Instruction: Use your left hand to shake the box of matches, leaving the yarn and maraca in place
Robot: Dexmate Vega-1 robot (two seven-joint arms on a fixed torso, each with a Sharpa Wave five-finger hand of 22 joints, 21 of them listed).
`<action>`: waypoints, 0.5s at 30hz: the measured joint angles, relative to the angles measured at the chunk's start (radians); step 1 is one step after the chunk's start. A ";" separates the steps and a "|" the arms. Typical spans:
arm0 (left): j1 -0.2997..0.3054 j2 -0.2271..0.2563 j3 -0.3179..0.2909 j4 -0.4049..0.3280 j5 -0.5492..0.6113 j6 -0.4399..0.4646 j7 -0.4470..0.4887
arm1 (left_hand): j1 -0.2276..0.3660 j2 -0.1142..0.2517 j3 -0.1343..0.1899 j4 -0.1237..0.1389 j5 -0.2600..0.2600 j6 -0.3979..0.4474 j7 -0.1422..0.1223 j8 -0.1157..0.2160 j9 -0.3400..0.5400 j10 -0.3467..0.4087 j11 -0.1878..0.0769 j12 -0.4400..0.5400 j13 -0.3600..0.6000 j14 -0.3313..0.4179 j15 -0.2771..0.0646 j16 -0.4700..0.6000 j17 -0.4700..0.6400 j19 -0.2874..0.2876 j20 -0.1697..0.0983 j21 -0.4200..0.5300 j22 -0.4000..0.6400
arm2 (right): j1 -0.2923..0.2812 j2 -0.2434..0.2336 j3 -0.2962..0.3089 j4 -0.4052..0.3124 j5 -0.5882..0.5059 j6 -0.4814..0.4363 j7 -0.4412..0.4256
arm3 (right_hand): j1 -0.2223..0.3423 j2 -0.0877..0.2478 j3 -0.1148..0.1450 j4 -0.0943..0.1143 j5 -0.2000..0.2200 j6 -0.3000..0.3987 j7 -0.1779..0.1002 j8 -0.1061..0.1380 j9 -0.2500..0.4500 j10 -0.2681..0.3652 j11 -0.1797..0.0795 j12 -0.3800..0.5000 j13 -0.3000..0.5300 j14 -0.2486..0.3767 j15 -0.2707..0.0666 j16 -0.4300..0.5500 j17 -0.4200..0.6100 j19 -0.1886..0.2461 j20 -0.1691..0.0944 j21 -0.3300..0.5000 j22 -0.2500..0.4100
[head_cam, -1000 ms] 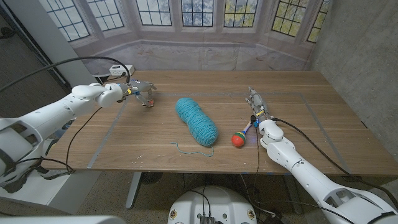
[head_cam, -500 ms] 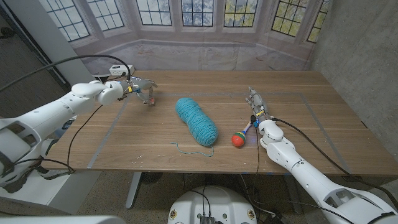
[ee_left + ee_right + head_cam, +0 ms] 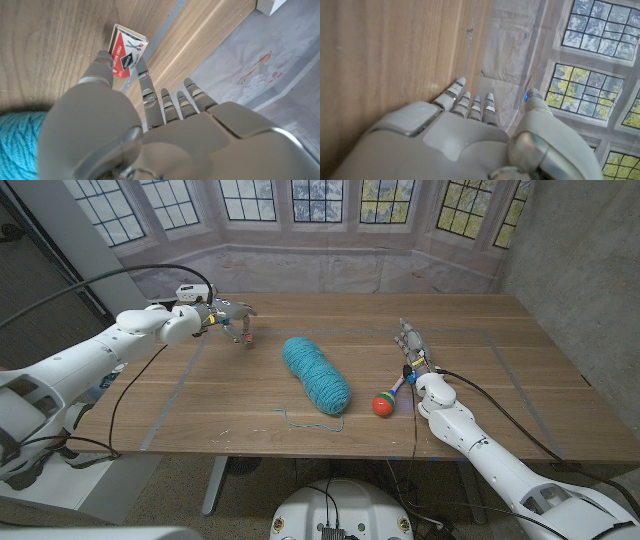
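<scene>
The red and white box of matches point(image 3: 243, 333) point(image 3: 127, 52) hangs just above the table's far left part, pinched between the thumb and a finger of my left hand point(image 3: 215, 315) point(image 3: 150, 130). A teal skein of yarn point(image 3: 315, 373) lies at the table's middle, with a loose strand trailing toward the front edge; its teal edge point(image 3: 20, 145) also shows beside my left hand. The maraca point(image 3: 388, 397) lies right of the yarn, its red-orange head nearest the front. My right hand point(image 3: 410, 345) point(image 3: 470, 130) stands just beyond the maraca, fingers straight, holding nothing.
A small white device point(image 3: 190, 292) with a cable sits at the table's far left corner. Thin tape lines point(image 3: 170, 405) mark a rectangle on the wooden table point(image 3: 500, 380). Windows and a light wall stand behind the far edge.
My left hand has risen and moved slightly right, carrying the box of matches with it. Yarn, maraca and right hand have stayed put.
</scene>
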 measured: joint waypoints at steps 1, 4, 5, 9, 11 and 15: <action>0.002 0.000 -0.002 -0.006 0.000 0.000 0.000 | 0.000 0.000 0.000 0.000 0.000 0.000 0.000 0.000 0.000 0.000 0.000 0.000 0.001 0.000 0.000 0.000 0.000 0.000 0.000 0.000 0.000 | 0.000 0.000 0.000 0.000 0.000 0.000 0.000 | 0.000 0.000 0.000 0.000 0.000 0.000 0.000 0.000 0.000 0.000 0.000 0.000 0.000 0.000 0.000 0.000 0.000 0.000 0.000 0.000 0.000; 0.005 0.000 -0.008 -0.017 0.001 0.006 -0.006 | 0.000 0.000 0.000 0.000 0.000 0.000 0.000 0.000 0.000 0.000 0.000 0.000 0.002 0.000 0.000 0.000 0.000 0.000 0.000 0.000 0.000 | -0.003 0.001 0.002 0.001 0.003 0.003 0.003 | 0.000 0.000 0.000 0.000 0.000 0.000 0.000 0.000 0.000 -0.002 0.002 0.000 0.000 0.000 0.000 0.000 0.000 0.000 0.000 0.000 0.000; 0.006 0.000 -0.009 -0.021 0.001 0.006 -0.006 | 0.000 0.000 -0.002 -0.002 0.000 0.000 0.000 0.000 0.000 0.000 0.000 0.000 0.002 0.000 0.000 0.000 0.000 0.000 0.000 0.000 0.000 | -0.003 0.001 0.002 0.001 0.005 0.005 0.004 | 0.000 0.000 0.000 0.000 0.000 0.000 0.000 0.000 0.000 -0.002 0.002 0.000 0.000 0.000 0.000 0.000 0.000 0.000 0.000 0.000 0.000; 0.011 0.001 -0.018 -0.042 0.001 0.016 -0.016 | 0.000 0.000 -0.007 0.002 0.000 0.000 0.000 0.000 0.000 0.000 0.000 0.000 0.002 0.005 0.005 0.000 0.000 0.000 0.000 0.000 0.000 | -0.008 0.001 0.006 0.002 0.008 0.009 0.008 | 0.000 0.000 0.000 0.000 0.000 0.000 0.000 0.000 0.000 -0.002 0.002 0.000 0.000 0.000 0.000 0.000 0.000 0.000 0.000 0.000 0.000; 0.014 0.001 -0.023 -0.053 0.001 0.019 -0.019 | 0.000 0.000 -0.007 0.002 0.000 0.000 0.000 0.000 0.000 0.000 0.000 -0.004 0.002 0.005 0.005 0.000 0.000 0.000 0.000 0.000 0.000 | -0.009 0.001 0.007 0.003 0.010 0.012 0.010 | 0.000 0.000 0.000 0.000 0.000 0.000 0.000 0.000 0.000 -0.002 0.002 0.000 0.000 0.000 0.000 0.000 0.000 0.000 0.000 0.000 0.000; 0.019 0.001 -0.032 -0.071 0.001 0.024 -0.023 | 0.000 0.000 -0.007 0.002 0.000 0.000 0.000 0.000 0.000 0.000 0.000 -0.007 0.002 0.005 0.005 0.000 0.000 0.000 0.000 0.000 0.000 | -0.012 0.000 0.010 0.003 0.014 0.015 0.014 | 0.000 0.000 0.000 0.000 0.000 0.000 0.000 0.000 0.000 -0.002 0.002 0.000 0.000 0.000 0.000 0.000 0.000 0.000 0.000 0.000 0.000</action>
